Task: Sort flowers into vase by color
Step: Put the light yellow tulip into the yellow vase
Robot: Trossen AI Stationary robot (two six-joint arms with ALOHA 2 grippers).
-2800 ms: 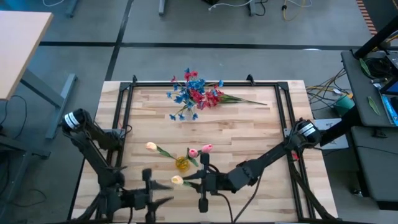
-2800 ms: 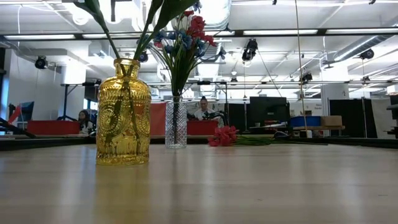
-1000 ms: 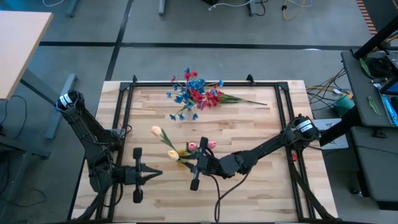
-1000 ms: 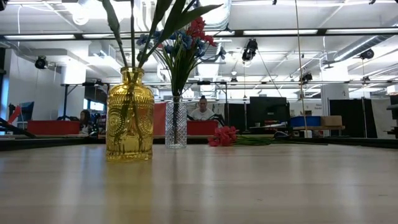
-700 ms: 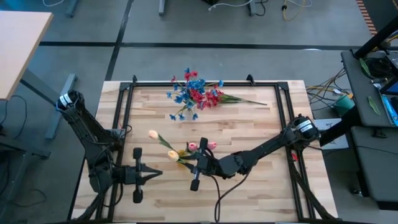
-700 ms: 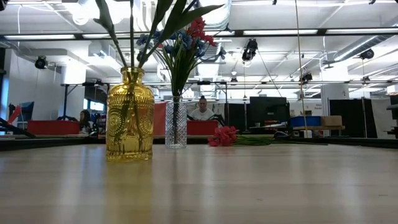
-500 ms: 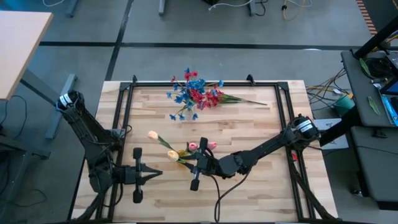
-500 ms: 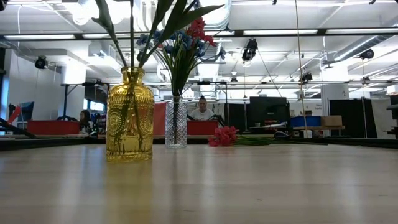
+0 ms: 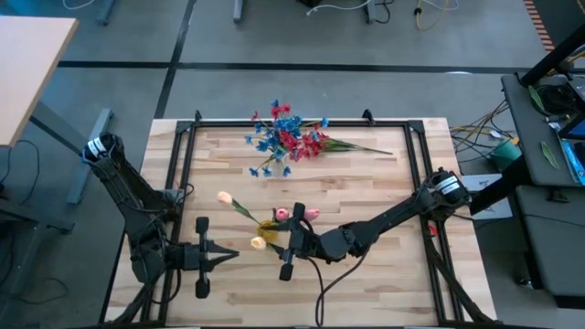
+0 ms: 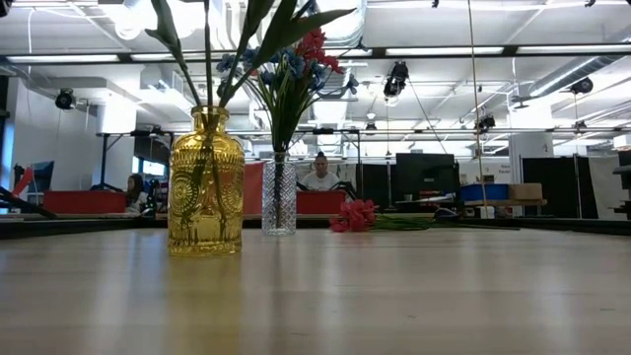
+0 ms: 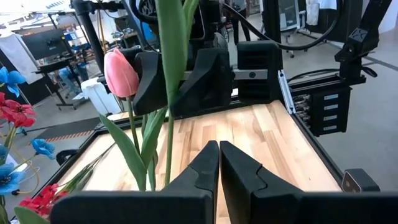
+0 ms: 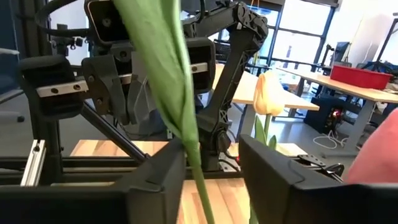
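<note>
A yellow glass vase (image 9: 268,225) (image 10: 205,183) stands near the table's middle with several tulips in it: pink buds (image 9: 283,214) and cream buds (image 9: 224,196). My right gripper (image 9: 277,239) (image 12: 211,150) is level at the vase's near right side. It is open, with one green tulip stem (image 12: 189,146) between its fingers, and a cream bud (image 12: 270,93) shows beyond. My left gripper (image 9: 232,256) (image 11: 219,163) is shut on nothing, to the left of the vase. A clear vase (image 10: 279,194) of red and blue flowers (image 9: 283,137) stands at the far side. My right gripper has its fingers apart on either side of the tulip stem (image 12: 194,163), coming at it level from the table's right. The stem runs upright close along one finger (image 12: 163,177); I cannot tell whether it touches. The stem's lower end stands in the yellow vase.
A red flower (image 10: 355,214) lies flat on the table by the clear vase, its green stem (image 9: 358,145) pointing toward the right edge. A black frame (image 9: 187,137) runs round the wooden table top. Desks and seated people show in the room beyond.
The cream tulip next to my right gripper has tipped: its bud has swung toward the table's near edge, while its stem stays in the yellow vase. Both arms have moved a little.
</note>
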